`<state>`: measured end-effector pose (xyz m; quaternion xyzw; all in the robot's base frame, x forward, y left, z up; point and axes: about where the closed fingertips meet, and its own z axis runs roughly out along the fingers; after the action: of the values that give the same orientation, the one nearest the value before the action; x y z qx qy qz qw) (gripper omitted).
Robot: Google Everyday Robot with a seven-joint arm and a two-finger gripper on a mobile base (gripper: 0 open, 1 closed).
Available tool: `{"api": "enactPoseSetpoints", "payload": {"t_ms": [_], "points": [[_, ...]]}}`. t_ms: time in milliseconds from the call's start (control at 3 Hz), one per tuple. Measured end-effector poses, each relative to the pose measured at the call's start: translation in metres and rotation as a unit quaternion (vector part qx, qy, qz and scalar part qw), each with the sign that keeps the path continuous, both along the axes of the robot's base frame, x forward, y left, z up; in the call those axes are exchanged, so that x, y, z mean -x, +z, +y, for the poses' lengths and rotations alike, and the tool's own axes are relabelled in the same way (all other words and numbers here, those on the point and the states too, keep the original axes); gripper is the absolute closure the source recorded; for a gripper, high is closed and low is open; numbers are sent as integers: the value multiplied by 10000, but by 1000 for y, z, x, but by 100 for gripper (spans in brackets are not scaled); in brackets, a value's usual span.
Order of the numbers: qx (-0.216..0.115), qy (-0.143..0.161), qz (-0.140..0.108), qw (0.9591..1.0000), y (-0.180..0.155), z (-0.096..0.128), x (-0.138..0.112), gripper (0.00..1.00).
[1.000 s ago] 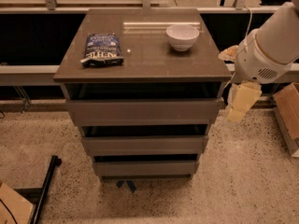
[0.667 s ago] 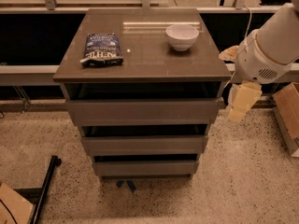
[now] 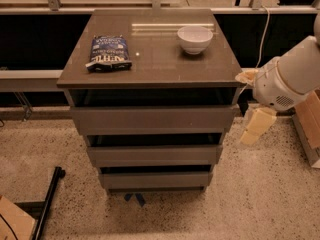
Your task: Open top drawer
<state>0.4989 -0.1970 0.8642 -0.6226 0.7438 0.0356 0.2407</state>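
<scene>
Finding the top drawer (image 3: 152,119) directly beneath the tabletop (image 3: 160,69), along its front edge, its flat grey-brown front sitting forward of the two narrower drawer fronts below and a dark strip gaping above the panel; not making out anything inside that dark

Noting the middle drawer (image 3: 153,155) and the bottom drawer (image 3: 155,180) stepping back under it, each showing a dark slot above its front, contents likewise hidden

Spotting a white bowl (image 3: 195,38) standing upright toward the back right corner of the tabletop, showing only plain white inside

Spotting a dark blue snack bag (image 3: 110,53) lying flat toward the left edge, well apart from the bowl

Placing the gripper (image 3: 251,101) just off the front right corner of the tabletop, beside the right end of the top drawer; seeing its two cream fingers (image 3: 257,125) spread well apart, one up by the corner and one lower down, gripping nothing

Noting the bulky white arm (image 3: 295,76) reaching in from the right, a white cable (image 3: 262,34) hanging beyond the right edge, and a brown box (image 3: 312,124) at the far right

Noting a black pole (image 3: 47,204) lying on the speckled floor (image 3: 250,194) at the lower left, and a scrap of blue tape (image 3: 135,199) under the bottom drawer
</scene>
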Motion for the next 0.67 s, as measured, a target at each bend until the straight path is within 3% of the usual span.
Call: {"api": "enactPoseSetpoints", "payload": {"t_ms": [667], "points": [[-797, 180, 16, 9967, -63, -11, -34, 0]]}}
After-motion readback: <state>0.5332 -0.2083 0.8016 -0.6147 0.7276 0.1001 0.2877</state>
